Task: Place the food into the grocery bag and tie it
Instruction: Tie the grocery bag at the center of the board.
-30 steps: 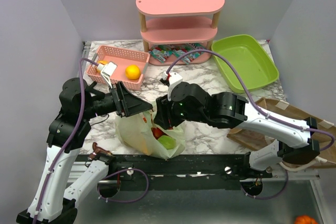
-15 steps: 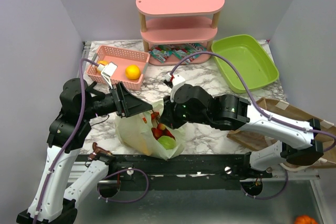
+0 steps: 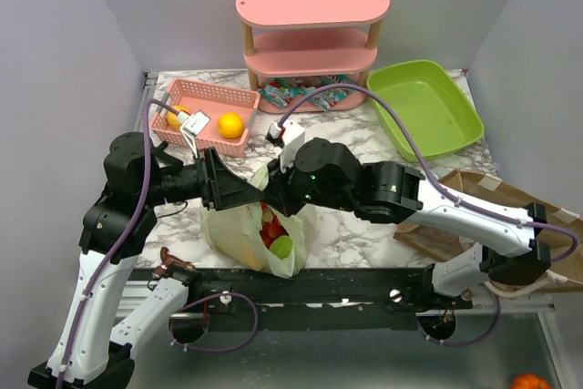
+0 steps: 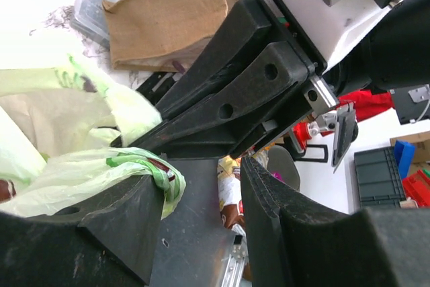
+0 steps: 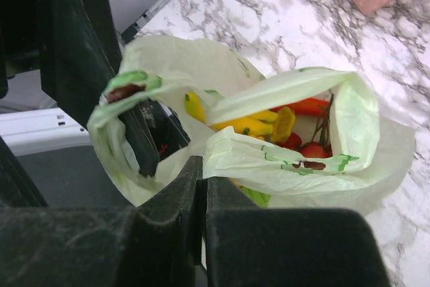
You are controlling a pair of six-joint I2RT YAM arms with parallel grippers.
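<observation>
The grocery bag [image 3: 239, 236] stands at the table's near edge, pale green and thin, its mouth held up between both grippers. Inside, the right wrist view shows yellow bananas [image 5: 250, 126], small red fruits [image 5: 313, 150], an orange pepper [image 5: 308, 106] and a bit of pale green leaf [image 5: 258, 197]. My left gripper [image 3: 259, 195] is open, with one bag handle [image 4: 142, 167] draped over one finger [image 4: 101, 226]. My right gripper [image 3: 273, 190] is shut on the bag's other edge [image 5: 269, 160]. Teal-and-red snack packets [image 3: 301, 93] lie under the pink shelf.
A pink basket [image 3: 206, 97] holding an orange fruit [image 3: 230, 124] is at the back left. A pink shelf [image 3: 312, 29] stands at the back. A green tray [image 3: 424, 107] is at the back right. A brown paper bag [image 3: 496, 216] lies at the right.
My right gripper has moved up and to the left, pulling the bag's edge towards the left gripper. The bag's mouth has narrowed and the bag stands taller.
</observation>
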